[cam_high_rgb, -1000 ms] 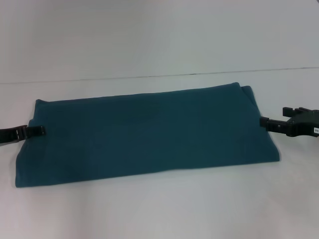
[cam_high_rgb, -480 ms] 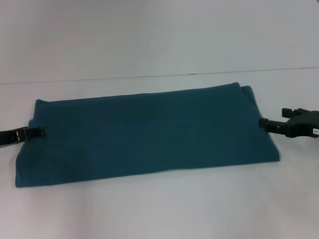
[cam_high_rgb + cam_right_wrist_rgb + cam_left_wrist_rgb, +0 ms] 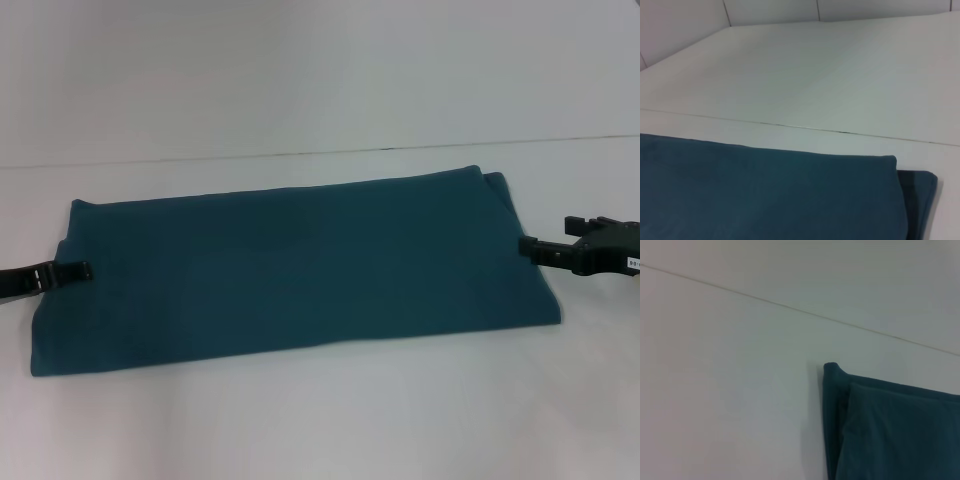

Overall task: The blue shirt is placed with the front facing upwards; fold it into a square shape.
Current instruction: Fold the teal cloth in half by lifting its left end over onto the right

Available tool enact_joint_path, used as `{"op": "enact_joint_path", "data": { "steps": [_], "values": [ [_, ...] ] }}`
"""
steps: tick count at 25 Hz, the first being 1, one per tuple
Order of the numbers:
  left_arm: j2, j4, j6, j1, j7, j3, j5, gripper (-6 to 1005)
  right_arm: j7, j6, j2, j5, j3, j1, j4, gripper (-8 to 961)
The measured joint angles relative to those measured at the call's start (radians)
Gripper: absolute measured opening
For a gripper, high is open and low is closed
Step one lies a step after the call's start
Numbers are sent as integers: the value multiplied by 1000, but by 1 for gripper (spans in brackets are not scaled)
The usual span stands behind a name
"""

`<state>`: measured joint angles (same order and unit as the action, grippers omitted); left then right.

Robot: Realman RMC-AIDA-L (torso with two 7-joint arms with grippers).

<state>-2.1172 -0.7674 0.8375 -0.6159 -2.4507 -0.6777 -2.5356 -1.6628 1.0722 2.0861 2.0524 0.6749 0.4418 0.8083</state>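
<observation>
**Shirt lies as a long band, grippers at each end**

Head view: the blue shirt (image 3: pixel 290 270) lies folded on the table (image 3: pixel 320 420); left gripper (image 3: pixel 80 269) has dipped slightly at its left edge, right gripper (image 3: pixel 528 246) barely moved; finger state I cannot tell; likely regrasping for the final fold.
Wrist views: only layered shirt corners show.

White desk (image 3: pixel 320 420) filling the view, plain and matte. Thin dark seam (image 3: pixel 300 154) crossing it from nine to three o'clock, toward the twelve o'clock side.
</observation>
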Motion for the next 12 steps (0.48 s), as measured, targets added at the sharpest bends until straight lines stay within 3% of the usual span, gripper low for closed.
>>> {"op": "enact_joint_path", "data": {
  "steps": [12],
  "values": [
    [-1,16,8,-6,-6,0,7,872,0,1,0,0,0,-3,0,914]
  ]
}}
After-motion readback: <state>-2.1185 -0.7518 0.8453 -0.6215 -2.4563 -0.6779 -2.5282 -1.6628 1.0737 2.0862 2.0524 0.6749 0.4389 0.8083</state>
